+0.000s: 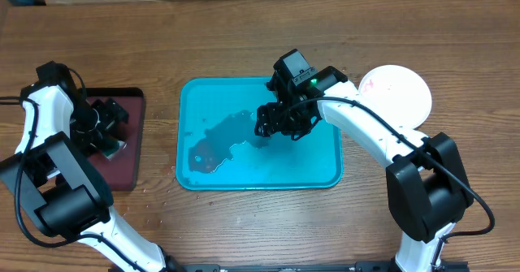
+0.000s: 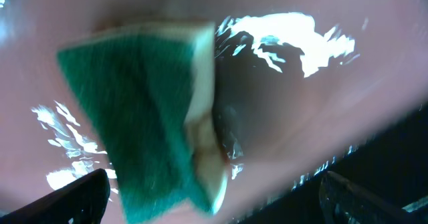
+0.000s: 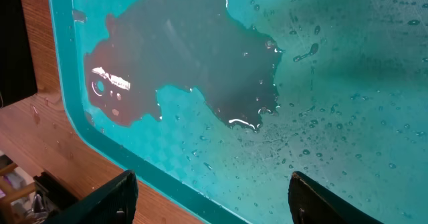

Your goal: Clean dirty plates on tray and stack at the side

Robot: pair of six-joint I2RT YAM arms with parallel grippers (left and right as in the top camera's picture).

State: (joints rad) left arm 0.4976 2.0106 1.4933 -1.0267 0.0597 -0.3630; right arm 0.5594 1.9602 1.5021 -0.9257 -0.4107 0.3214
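Sitting off the tray at its 2 o'clock, on bare wood: round white plastic plate (image 1: 396, 95), face up, small pinkish smear near its 10 o'clock rim. Only the white one shows from overhead; can't tell if other plates lie under it.

Mid-surface is the large teal-blue rectangular plastic tray (image 1: 302, 165), rounded corners, raised rim, long side running left-right. It's wet: an irregular dark puddle (image 1: 221, 139) spreads from tray centre toward 8 o'clock, and the right wrist view shows loose droplets beside it.

Over tray centre hovers the right gripper (image 1: 276, 124), at the puddle's 3 o'clock edge. Jaws released: both fingers sit wide apart at the bottom of the wrist view, with wet tray, its rim and some bare wood between them. Its arm runs back over the tray's 3 o'clock rim, passing just beside the plate.

Well apart, at 9 o'clock from the teal tray, the left gripper (image 1: 101, 126) hangs over the smaller dark maroon rectangular tray (image 1: 123, 173). Jaws released here too, tips wide apart. The green-topped yellow sponge block (image 2: 144, 117) lies tilted on the wet, glossy maroon floor ahead of the tips, touching neither finger as far as the wrist view shows.

The brown wooden surface (image 1: 244, 36) carries both trays and the plate.
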